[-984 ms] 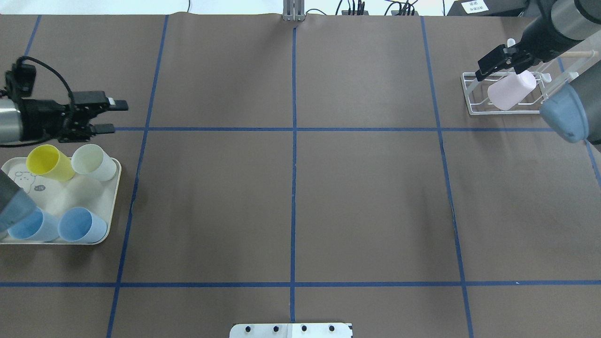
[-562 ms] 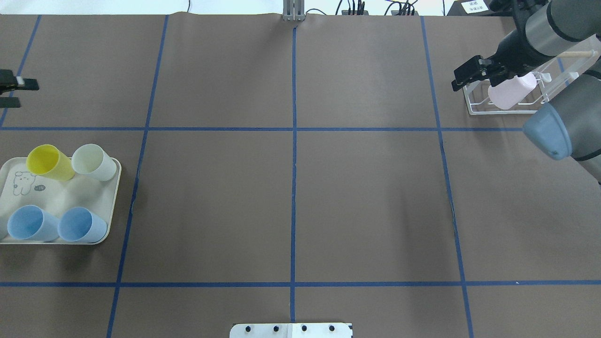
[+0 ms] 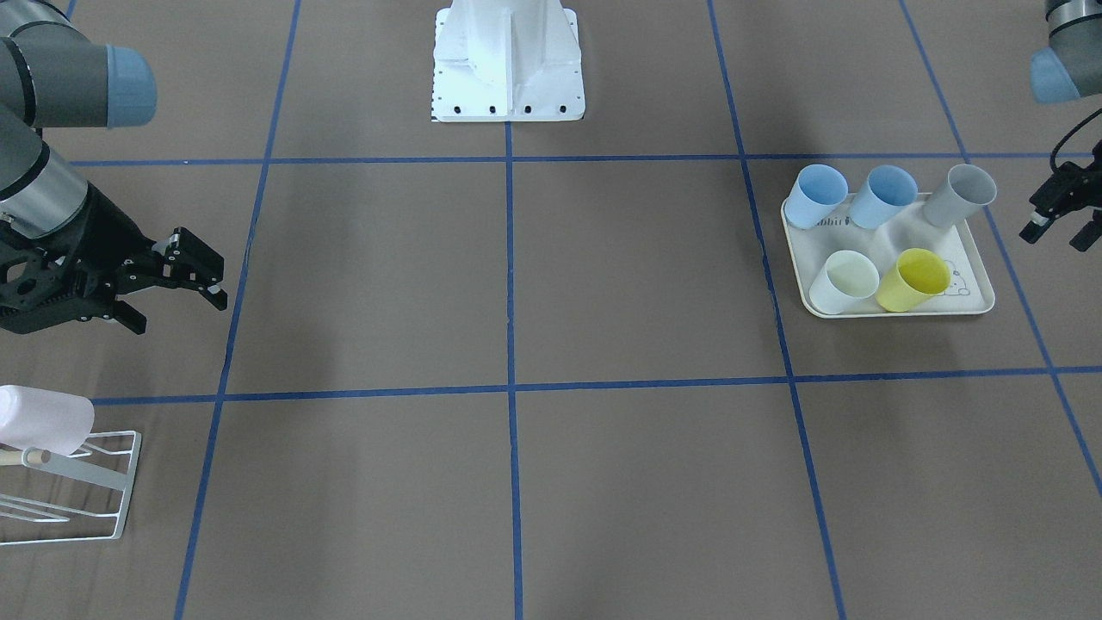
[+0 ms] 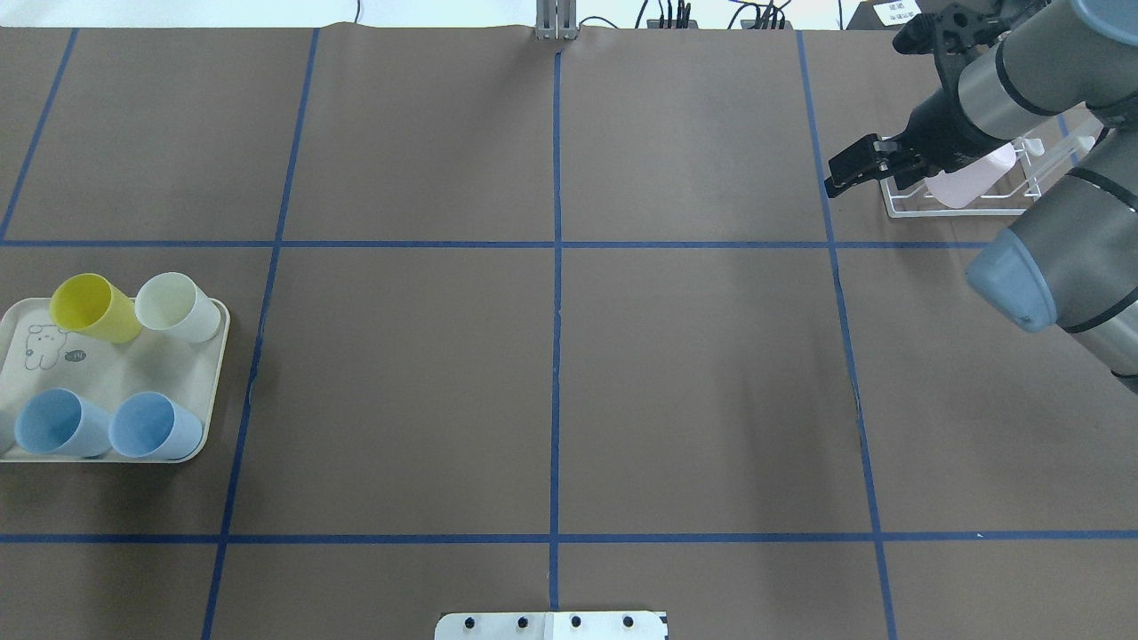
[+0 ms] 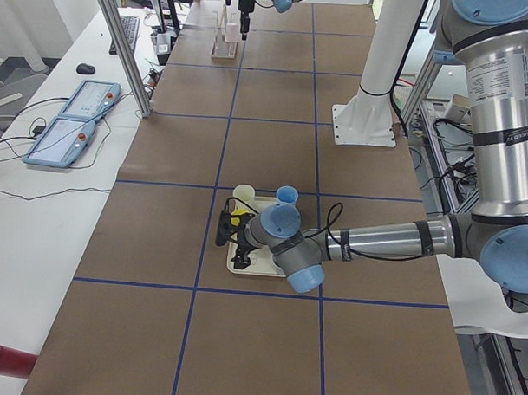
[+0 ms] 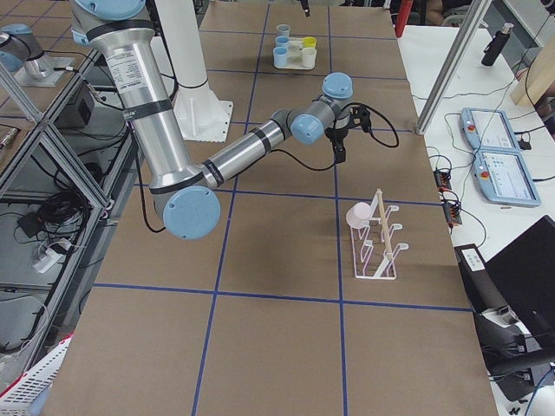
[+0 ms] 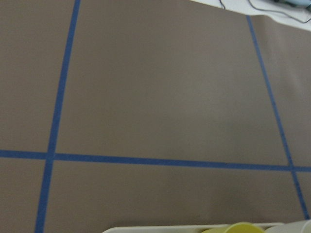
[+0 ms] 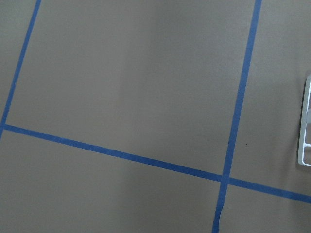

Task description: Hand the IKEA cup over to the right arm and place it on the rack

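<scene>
5 cups [image 3: 921, 277] on tray [image 3: 895, 313]; 1 pink cup [image 3: 43, 419] on rack [image 3: 127, 482], R side.

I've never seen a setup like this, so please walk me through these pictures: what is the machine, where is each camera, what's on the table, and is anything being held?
This is one robot with two jointed metal arms at a brown table marked with blue tape. One picture faces the robot from across the table, one looks down from behind it, two look along the table from its ends, and two come from cameras on the wrists, showing mostly table surface. The right arm is beside a white wire rack with a pale pink cup on it. The left arm is near a cream tray carrying five cups: a blue cup, a second blue cup, a grey cup, a whitish cup and a yellow cup. Both arms' jaws stand open and hold nothing.
</scene>
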